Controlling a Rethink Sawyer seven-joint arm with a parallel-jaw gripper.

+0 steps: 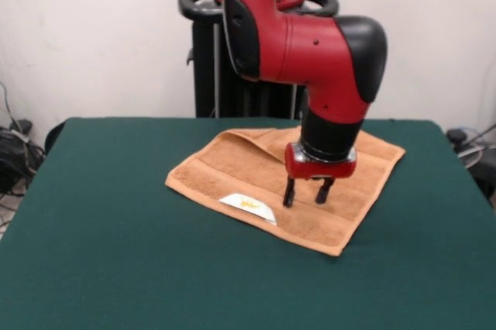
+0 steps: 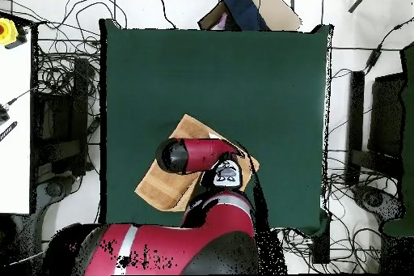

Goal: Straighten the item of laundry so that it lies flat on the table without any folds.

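The orange-tan towel [image 1: 232, 171] lies on the green table [image 1: 108, 252], turned diamond-wise toward the far middle. A raised fold runs along its far left part. Its white tag [image 1: 248, 206] shows at the near edge. My gripper [image 1: 306, 194] points straight down over the towel's right half. Its two black fingers [image 1: 288, 191] are apart with nothing between them, and the tips are at or just above the cloth. In the overhead view the arm [image 2: 194, 155] covers most of the towel [image 2: 158, 185] and hides the gripper.
The black pedestal [image 1: 208, 74] stands behind the table's far edge. Cables and gear lie along the table's sides [image 2: 69, 119]. A white surface [image 2: 14, 127] is at the overhead left, and a box [image 2: 251, 6] lies beyond the table's [image 2: 210, 70] top edge.
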